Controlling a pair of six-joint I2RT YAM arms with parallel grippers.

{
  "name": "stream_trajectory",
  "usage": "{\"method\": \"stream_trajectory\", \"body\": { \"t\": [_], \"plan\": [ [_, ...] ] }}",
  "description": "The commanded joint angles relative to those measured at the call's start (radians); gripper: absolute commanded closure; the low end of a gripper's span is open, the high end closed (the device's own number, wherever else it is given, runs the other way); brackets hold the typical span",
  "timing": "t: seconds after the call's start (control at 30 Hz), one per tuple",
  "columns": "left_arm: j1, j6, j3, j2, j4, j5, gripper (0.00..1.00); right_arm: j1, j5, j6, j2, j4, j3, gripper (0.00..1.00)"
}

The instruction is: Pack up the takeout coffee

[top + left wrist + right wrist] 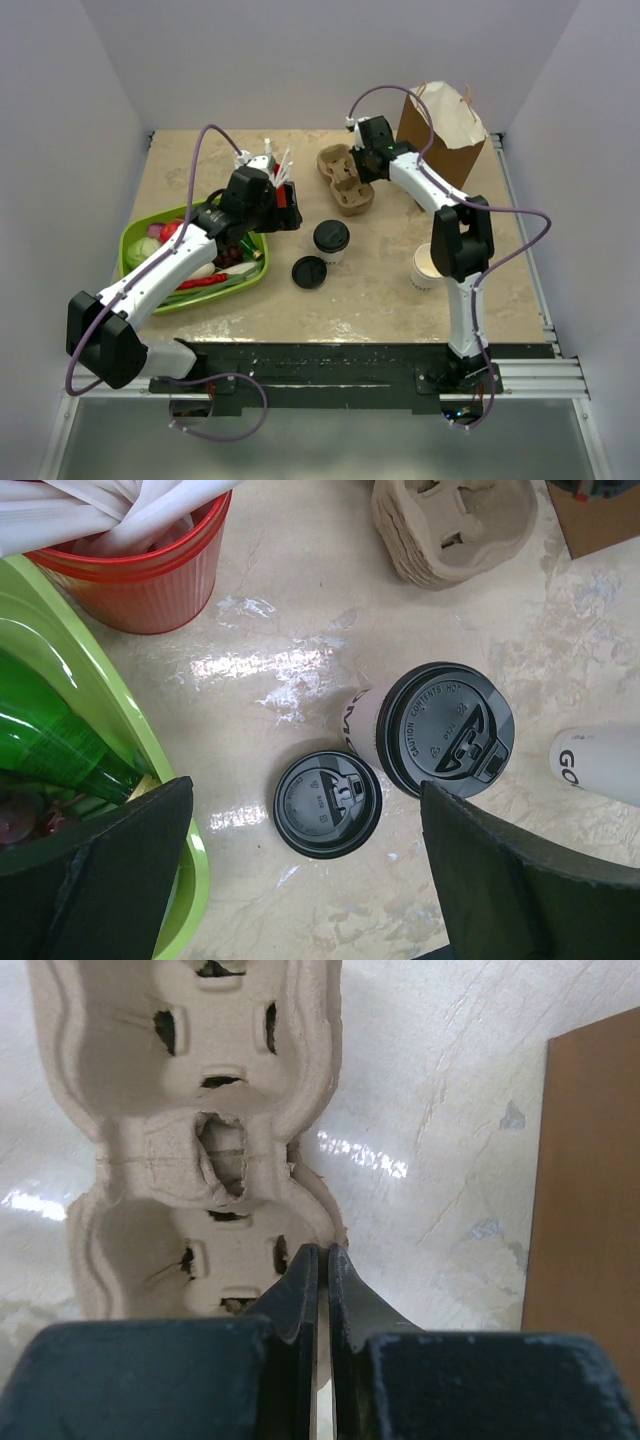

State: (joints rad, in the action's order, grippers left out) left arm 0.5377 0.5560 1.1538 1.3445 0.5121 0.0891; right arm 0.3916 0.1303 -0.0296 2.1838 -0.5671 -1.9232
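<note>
Right fingers (300,1295): pressed shut at the rim of the brown moulded pulp cup carrier (190,1090); I cannot tell whether they pinch it.
Left fingers (110,880): spread wide, holding nothing.
Takeout coffee: small white paper cup with black plastic sip lid (445,730), upright on my tabletop (300,630), near the carrier on its arm-base side.
Loose lid: round black plastic lid (327,803), farther from the carrier.

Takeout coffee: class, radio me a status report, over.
Left gripper open, aimed at takeout coffee. Right gripper shut on cup carrier rim. Coffee upright, lidded, untouched. Loose lid beside it.
</note>
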Motion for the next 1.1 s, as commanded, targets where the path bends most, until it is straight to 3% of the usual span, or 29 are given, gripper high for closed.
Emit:
{"method": "stream_trajectory", "body": {
  "t": [0.0, 0.57, 0.7, 1.07],
  "plan": [
    [-0.004, -0.010, 0.035, -0.025, -0.012, 0.003, 0.00, 0.003, -0.049, 0.011, -0.153, 0.098, 0.042, 1.00],
    [-0.005, -0.010, 0.040, -0.036, -0.012, 0.017, 0.00, 0.003, -0.048, 0.071, -0.390, 0.127, 0.168, 1.00],
    [-0.005, -0.007, 0.032, -0.042, -0.020, 0.012, 0.00, 0.001, 0.037, 0.121, -0.533, 0.130, 0.344, 1.00],
    [-0.007, 0.002, 0.004, -0.027, -0.115, -0.080, 0.00, 0.007, -0.017, 0.401, -0.906, 0.162, 0.826, 1.00]
  ]
}}
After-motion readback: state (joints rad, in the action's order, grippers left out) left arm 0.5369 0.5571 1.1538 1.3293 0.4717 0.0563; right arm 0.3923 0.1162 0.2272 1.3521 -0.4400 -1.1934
